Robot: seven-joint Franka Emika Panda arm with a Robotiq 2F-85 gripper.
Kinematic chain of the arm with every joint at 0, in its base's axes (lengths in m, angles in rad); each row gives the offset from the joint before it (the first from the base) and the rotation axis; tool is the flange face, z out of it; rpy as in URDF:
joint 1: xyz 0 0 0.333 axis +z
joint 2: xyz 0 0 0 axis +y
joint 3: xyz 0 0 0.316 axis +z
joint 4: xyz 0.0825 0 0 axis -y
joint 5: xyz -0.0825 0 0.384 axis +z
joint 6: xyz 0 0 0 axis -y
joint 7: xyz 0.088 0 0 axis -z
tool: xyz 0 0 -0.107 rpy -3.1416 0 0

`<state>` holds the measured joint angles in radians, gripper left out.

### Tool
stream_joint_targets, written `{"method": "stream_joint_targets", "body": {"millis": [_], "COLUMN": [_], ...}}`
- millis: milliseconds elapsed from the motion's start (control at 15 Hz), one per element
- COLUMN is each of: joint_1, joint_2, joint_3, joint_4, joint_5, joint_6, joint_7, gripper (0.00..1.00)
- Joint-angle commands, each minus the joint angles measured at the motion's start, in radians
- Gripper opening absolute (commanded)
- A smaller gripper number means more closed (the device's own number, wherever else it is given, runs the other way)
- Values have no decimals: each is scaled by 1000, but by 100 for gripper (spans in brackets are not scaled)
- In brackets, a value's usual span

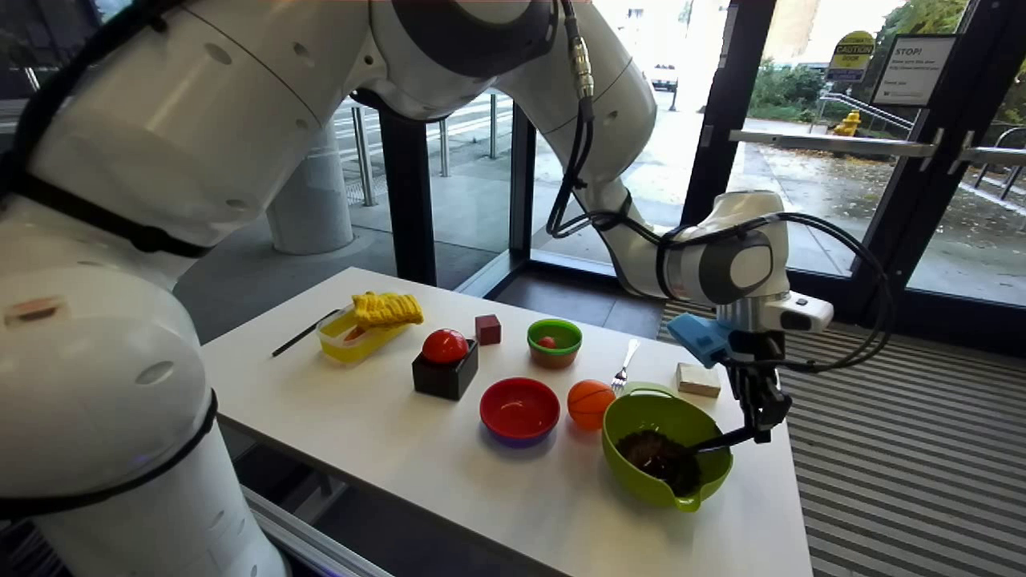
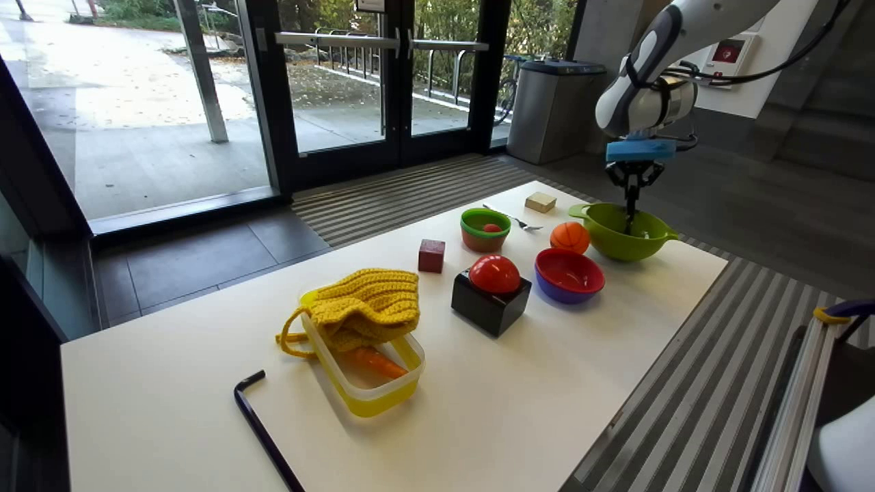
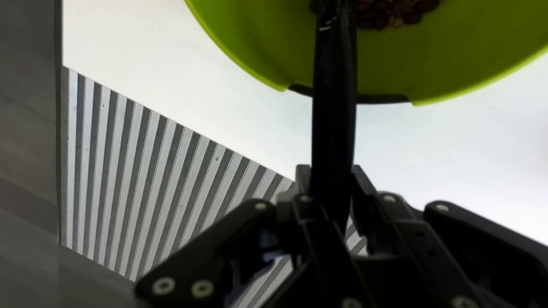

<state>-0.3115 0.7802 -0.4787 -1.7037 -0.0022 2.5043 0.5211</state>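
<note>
Black utensil [image 3: 335,115] held by its handle; lower end among dark pieces [image 3: 391,12] in the green bowl [image 1: 673,413].

The gripper [image 3: 330,177] is closed on the handle with a finger against each side, beyond the rim, presumably because that is where the handle stands free of the bowl. The handle slants inward over the rim; whether it rests on it cannot be told. The bowl sits upright near the end of the surface [image 1: 513,497], which seems to leave room for the grip outside it. An orange ball [image 1: 591,405] stands just beside the bowl, a pale block [image 1: 698,380] and a fork [image 1: 627,363] nearby.
</note>
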Motion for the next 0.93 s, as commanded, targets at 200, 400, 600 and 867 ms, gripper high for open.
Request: {"method": "stream_joint_targets", "body": {"millis": [200,400,600,867], "joint_1": [57,85,119,170], "joint_2": [-10,-8,-24,-48], "joint_3": [-73,-110,-147,-193], "joint_4": [-53,-75,-120,-215], "joint_5": [-9,-6,-1,8], "joint_6": [175,230,256,361], "joint_7": [88,130,167,185], "gripper": [6,6,6,6]}}
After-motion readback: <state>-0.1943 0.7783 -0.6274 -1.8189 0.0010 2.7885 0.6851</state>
